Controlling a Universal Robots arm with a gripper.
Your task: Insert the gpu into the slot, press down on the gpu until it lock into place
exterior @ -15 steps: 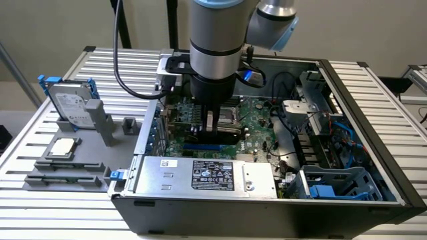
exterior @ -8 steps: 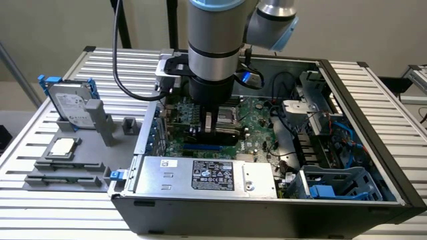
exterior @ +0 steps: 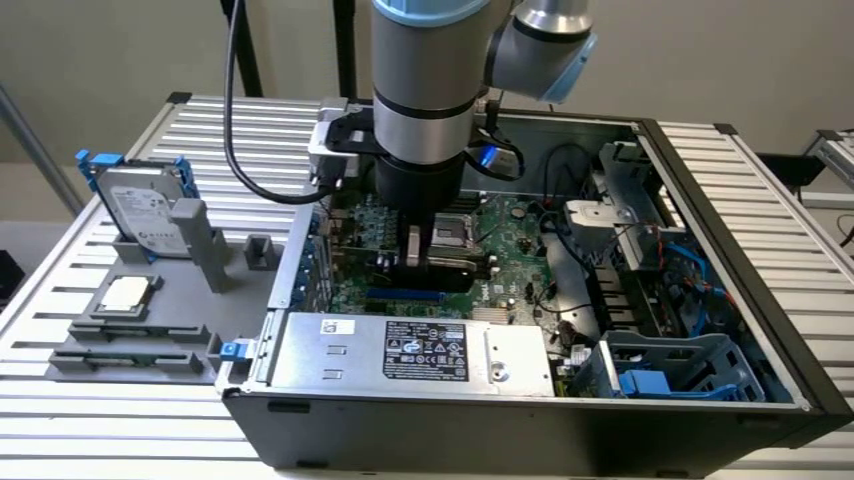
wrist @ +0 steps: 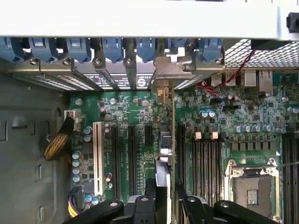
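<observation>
Clamping one gpu [exterior: 454, 270] edge-on, the single claw [wrist: 164, 195] hangs near the one blue slot [exterior: 400, 296].

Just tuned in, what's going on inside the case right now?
The arm's gripper is down inside the open computer case, shut on the gpu, which it holds on edge over the motherboard. The card is right at the blue slot, just behind the power supply. Whether it is fully seated and locked cannot be told.
</observation>
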